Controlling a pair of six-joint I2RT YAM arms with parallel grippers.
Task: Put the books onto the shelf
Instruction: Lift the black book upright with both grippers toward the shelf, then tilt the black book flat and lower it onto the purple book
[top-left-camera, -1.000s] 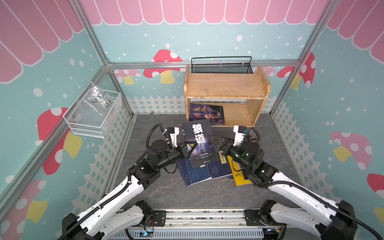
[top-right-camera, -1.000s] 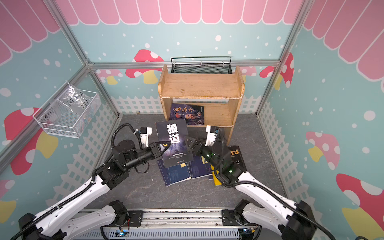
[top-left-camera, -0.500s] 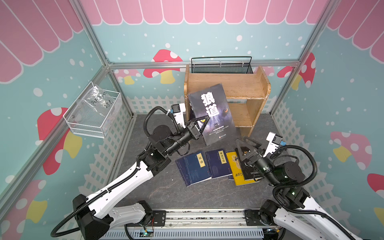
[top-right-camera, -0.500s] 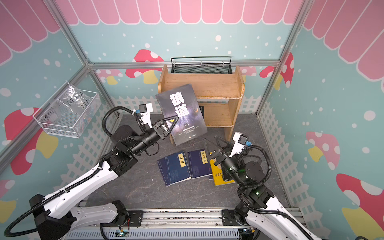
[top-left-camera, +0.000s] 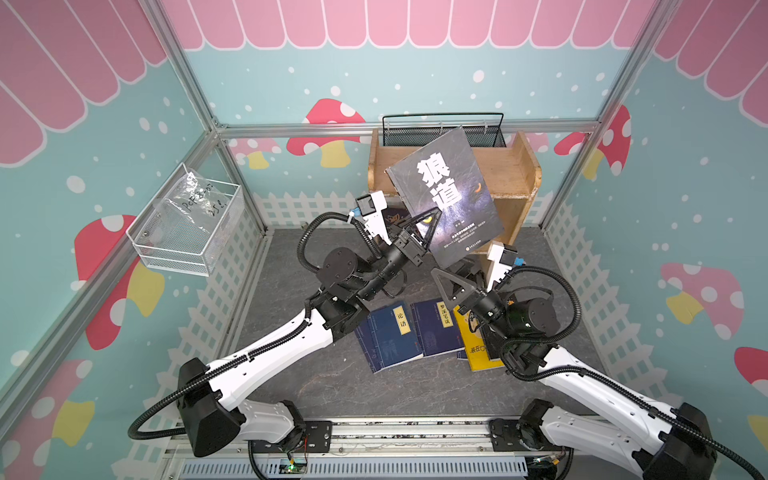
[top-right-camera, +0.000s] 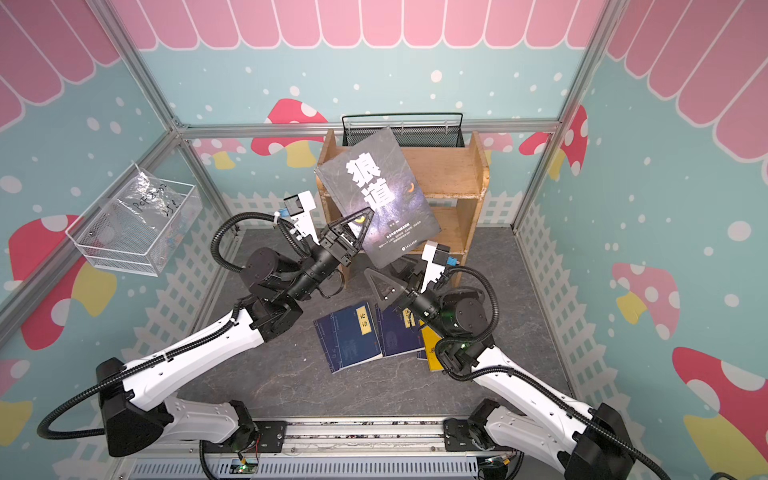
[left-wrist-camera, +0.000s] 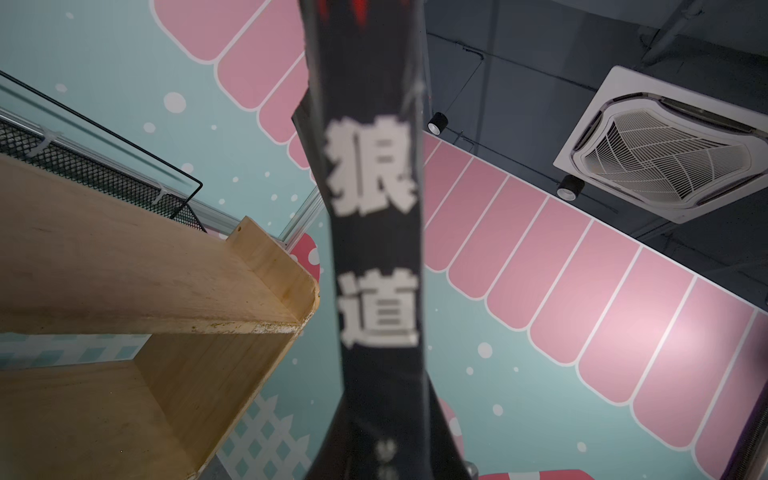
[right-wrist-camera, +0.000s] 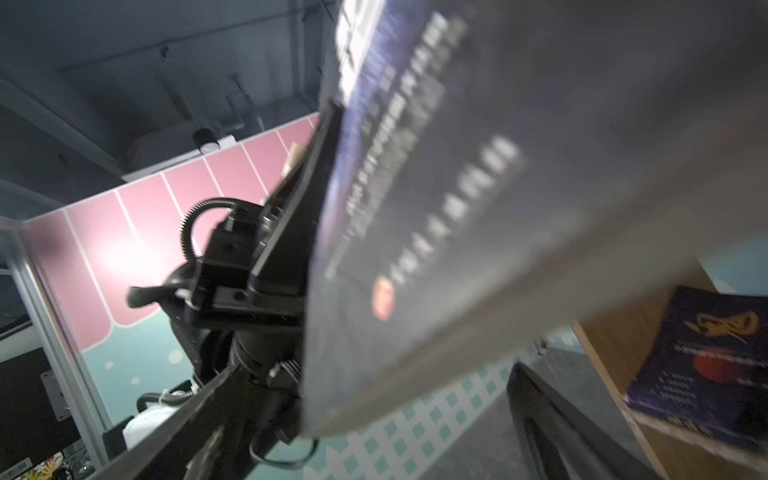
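Currently left gripper pinches black wolf-eye book by its spine edge, raised and tilted in front of the shelf; right gripper spread wide, empty, just under that book; navy books and yellow book flat on floor; another book on lower tier.

White 狼道 on black book cover and spine, yellow label 论语 on navy book at 7 o'clock of it, 梦溪笔谈 on second navy book at 6 o'clock, 装在 on yellow book at 5 o'clock, rest hidden.
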